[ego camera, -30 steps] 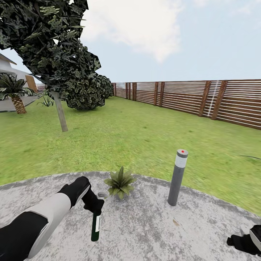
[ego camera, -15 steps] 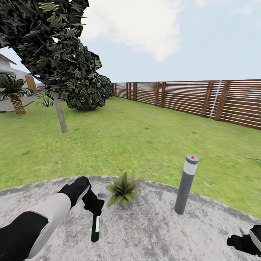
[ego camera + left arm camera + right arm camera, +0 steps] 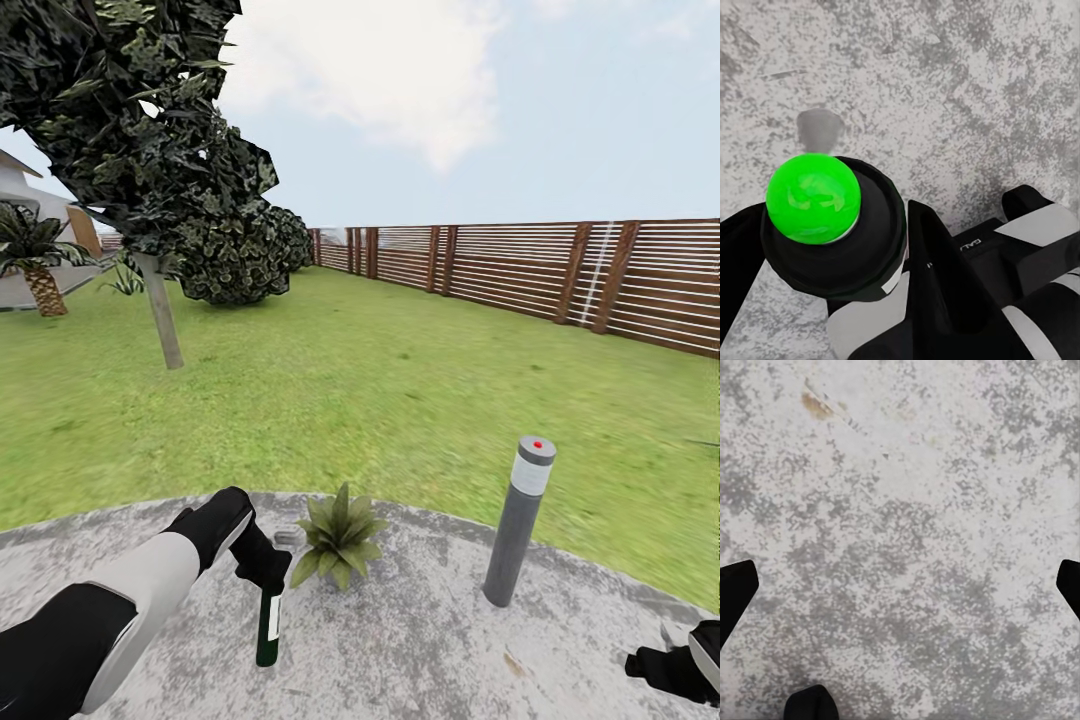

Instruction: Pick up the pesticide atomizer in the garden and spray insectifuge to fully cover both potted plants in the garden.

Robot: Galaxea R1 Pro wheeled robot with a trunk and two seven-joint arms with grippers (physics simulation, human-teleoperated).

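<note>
Left gripper [image 3: 262,572], seen from the head camera, is clamped around the top of the pesticide atomizer [image 3: 268,625], which hangs bottom-down over the grey patio [image 3: 420,640], just beside one potted plant [image 3: 339,535]. I'd judge the bottle stiff, light and smooth-sided, so a hold high on the body seems sensible, though it could swing or slip. Set against a second ago, the whole picture has shifted: the bollard lamp [image 3: 520,522] sits further right and lower, so the camera moved, while arm and bottle kept their place in it. Right gripper [image 3: 662,668] rests at the lower corner.

From the left wrist, the bottle's bright green end [image 3: 814,197] sits between the dark fingers [image 3: 937,255].

From the right wrist, the fingertips [image 3: 735,589] stand wide apart over bare paving, holding nothing.
</note>
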